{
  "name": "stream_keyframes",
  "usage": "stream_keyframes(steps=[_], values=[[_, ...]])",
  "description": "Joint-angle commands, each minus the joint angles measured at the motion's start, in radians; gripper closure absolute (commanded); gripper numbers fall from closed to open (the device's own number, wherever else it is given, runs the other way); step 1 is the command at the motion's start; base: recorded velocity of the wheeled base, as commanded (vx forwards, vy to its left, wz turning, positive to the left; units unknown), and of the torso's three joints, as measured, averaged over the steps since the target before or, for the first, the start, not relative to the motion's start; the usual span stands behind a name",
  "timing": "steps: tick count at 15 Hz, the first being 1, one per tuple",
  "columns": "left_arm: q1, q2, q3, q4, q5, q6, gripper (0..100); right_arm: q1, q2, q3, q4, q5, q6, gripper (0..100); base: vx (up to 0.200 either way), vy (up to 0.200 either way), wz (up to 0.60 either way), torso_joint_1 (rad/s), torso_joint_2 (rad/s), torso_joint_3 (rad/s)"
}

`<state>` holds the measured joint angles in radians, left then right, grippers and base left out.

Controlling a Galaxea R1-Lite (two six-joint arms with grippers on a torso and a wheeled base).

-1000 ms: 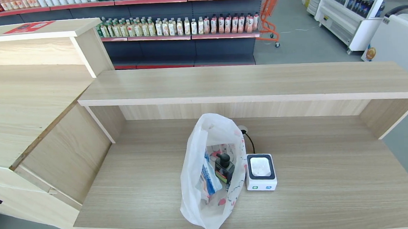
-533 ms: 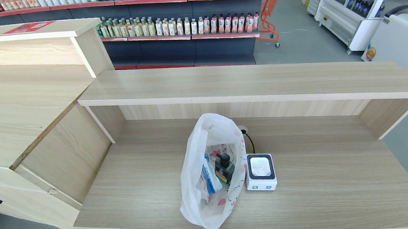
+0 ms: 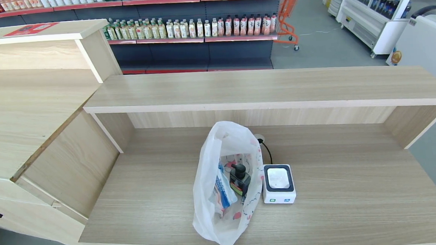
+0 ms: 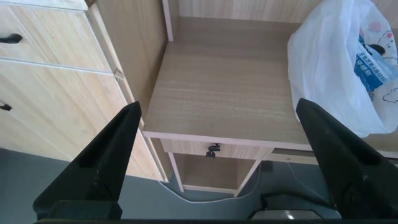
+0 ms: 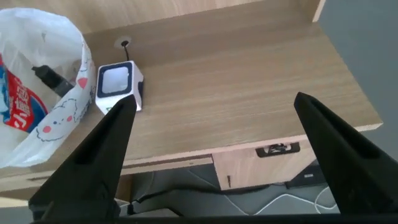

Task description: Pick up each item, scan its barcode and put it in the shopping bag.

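Note:
A white shopping bag (image 3: 211, 198) stands open on the wooden counter (image 3: 358, 193), near its front edge. Inside it I see a black pump bottle (image 3: 239, 178) and a blue packet (image 3: 222, 192). A white barcode scanner (image 3: 278, 183) with a dark-framed window sits just right of the bag, touching it. My left gripper (image 4: 217, 106) is open and holds nothing; it hangs off the counter's front left corner, with the bag (image 4: 339, 68) beyond it. My right gripper (image 5: 214, 98) is also open and holds nothing, at the front edge to the right of the scanner (image 5: 118, 85) and the bag (image 5: 37, 106).
A raised ledge (image 3: 269, 87) runs along the back of the counter. The scanner's black cable (image 3: 268, 151) leads to a hole behind it. A taller cabinet with drawers (image 4: 43, 50) stands on the left. Bare counter lies on both sides of the bag.

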<state>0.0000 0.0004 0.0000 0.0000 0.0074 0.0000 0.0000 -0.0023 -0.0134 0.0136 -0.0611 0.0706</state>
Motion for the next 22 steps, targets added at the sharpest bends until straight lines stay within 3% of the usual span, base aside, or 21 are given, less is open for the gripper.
stream_keyframes(steps=[1,5,7,13,16,20,22], values=[[0.0,0.0,0.0,0.0,0.0,-0.002,0,0.0,0.004,0.004,0.016,0.018,-0.051,0,0.0,0.0,0.0,0.0,0.0,0.0],[0.0,0.0,0.0,0.0,0.0,-0.002,0,0.0,0.004,0.0,0.043,0.012,-0.048,0,0.0,0.0,0.0,0.0,0.0,0.0],[0.0,0.0,0.0,0.0,0.002,0.015,0,0.0,0.004,0.0,0.043,0.012,-0.048,0,0.0,-0.2,0.0,0.002,0.0,0.005],[0.0,0.0,0.0,0.0,0.002,0.008,0,0.0,0.004,0.0,0.043,0.012,-0.049,0,0.0,-0.2,0.0,0.003,0.0,0.004],[0.0,0.0,0.0,0.0,0.002,0.006,0,0.0,0.002,0.0,0.043,0.012,-0.049,0,0.0,0.0,0.0,0.0,0.0,0.0],[0.0,0.001,0.0,0.0,0.0,0.009,0,0.0,0.002,0.0,0.043,0.012,-0.049,0,0.2,0.0,0.0,-0.002,0.0,0.004],[0.0,0.0,0.0,0.0,0.0,0.008,0,0.0,0.002,0.0,0.043,0.012,-0.049,0,0.0,0.0,0.0,0.0,0.0,0.0]])
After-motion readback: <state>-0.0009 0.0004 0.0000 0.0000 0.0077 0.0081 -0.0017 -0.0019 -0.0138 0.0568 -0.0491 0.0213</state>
